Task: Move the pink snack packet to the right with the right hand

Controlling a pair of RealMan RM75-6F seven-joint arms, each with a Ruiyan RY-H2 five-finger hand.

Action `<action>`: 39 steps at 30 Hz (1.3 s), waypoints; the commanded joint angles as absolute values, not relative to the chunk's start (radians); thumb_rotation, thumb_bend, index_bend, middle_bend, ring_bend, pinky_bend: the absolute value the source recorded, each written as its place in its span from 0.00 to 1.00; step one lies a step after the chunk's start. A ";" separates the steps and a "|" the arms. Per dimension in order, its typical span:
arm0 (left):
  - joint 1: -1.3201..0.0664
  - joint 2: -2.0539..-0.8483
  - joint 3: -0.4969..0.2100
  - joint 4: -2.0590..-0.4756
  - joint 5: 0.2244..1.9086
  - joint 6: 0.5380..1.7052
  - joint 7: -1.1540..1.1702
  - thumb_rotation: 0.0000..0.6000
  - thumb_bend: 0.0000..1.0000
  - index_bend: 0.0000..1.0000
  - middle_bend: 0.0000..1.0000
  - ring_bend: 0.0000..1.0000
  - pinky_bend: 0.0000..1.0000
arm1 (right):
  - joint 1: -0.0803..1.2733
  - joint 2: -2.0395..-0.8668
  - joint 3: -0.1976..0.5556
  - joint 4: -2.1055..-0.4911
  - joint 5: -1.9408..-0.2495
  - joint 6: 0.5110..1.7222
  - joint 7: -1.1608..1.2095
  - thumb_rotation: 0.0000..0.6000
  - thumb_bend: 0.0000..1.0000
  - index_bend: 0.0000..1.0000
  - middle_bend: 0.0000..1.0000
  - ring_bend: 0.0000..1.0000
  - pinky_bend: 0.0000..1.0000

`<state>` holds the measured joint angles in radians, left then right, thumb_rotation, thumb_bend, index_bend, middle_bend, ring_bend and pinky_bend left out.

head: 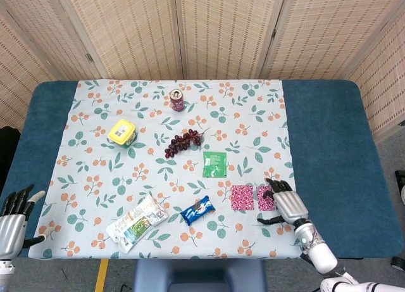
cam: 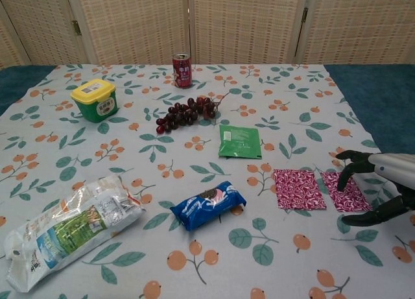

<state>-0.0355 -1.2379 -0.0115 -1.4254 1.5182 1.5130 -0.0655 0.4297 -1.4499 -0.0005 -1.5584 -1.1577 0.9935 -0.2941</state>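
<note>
Woven-reed screens behind, desk [head: 323, 140] blue w/ floral cloth over the middle. My left hand [head: 12, 219] sits off the desk's near-left corner, fingers loosely spread, holding nothing. Going right: crinkly clear snack bag [cam: 68, 224], glossy blue biscuit pack [cam: 209, 205], flat green sachet [cam: 239, 141] beyond it. Pink snack packet [cam: 298, 189] lies flat near the cloth's right edge; it looks like two separate square pouches, the right one under my right hand [cam: 382, 185]. Fingers [cam: 349, 171] curl down onto that pouch, thumb low beside it; a firm pinch I can't tell. Risk, imo: thin slick foil slides out from under the fingertips, or the pouch folds and drags unevenly.
</note>
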 commanded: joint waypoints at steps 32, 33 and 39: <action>-0.029 -1.243 -0.005 -1.412 1.525 1.518 -0.081 1.00 0.24 0.19 0.07 0.08 0.00 | 0.424 -1.512 0.011 -1.551 -1.271 1.078 -0.289 0.79 0.16 0.32 0.04 0.00 0.00; -0.029 -1.241 -0.005 -1.414 1.525 1.518 -0.082 1.00 0.24 0.19 0.07 0.08 0.00 | 0.427 -1.518 0.018 -1.540 -1.268 1.076 -0.287 0.79 0.16 0.32 0.04 0.00 0.00; -0.029 -1.238 -0.005 -1.420 1.526 1.518 -0.079 1.00 0.24 0.19 0.07 0.08 0.00 | 0.451 -1.558 0.045 -1.495 -1.250 1.050 -0.302 0.80 0.16 0.32 0.04 0.00 0.00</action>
<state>-0.0293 -1.2385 -0.0049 -1.4203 1.5261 1.5179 -0.0792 0.4460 -1.5518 0.0400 -1.5006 -1.2543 1.0556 -0.2989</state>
